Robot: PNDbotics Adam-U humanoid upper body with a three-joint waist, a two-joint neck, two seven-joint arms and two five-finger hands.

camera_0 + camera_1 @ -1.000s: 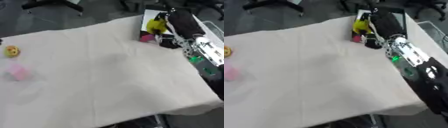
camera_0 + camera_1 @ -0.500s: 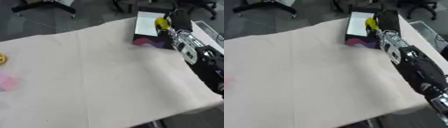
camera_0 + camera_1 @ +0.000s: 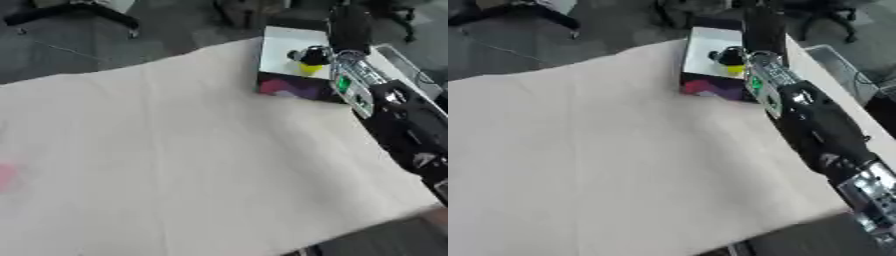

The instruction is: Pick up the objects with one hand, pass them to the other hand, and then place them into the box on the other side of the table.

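At the table's far right stands an open box (image 3: 293, 89) with a white inside and a purple and pink front wall. My right arm reaches up along the right edge, and my right hand (image 3: 348, 26) hangs over the box. Its dark fingers (image 3: 306, 53) are curled round a small yellow object (image 3: 308, 67), held just above the box's white floor. Whether the object touches the floor I cannot tell. A faint pink thing (image 3: 7, 176) lies at the table's left edge. My left hand shows in neither view.
A cream cloth (image 3: 175, 150) covers the table. Its right edge runs under my forearm (image 3: 815, 120), and its front edge crosses the lower right. Dark floor and chair bases (image 3: 74, 10) lie beyond the far edge.
The camera has turned right, so the box sits lower and more central and the yellow toy at the left has left the picture. My right hand still holds the yellow object over the box.
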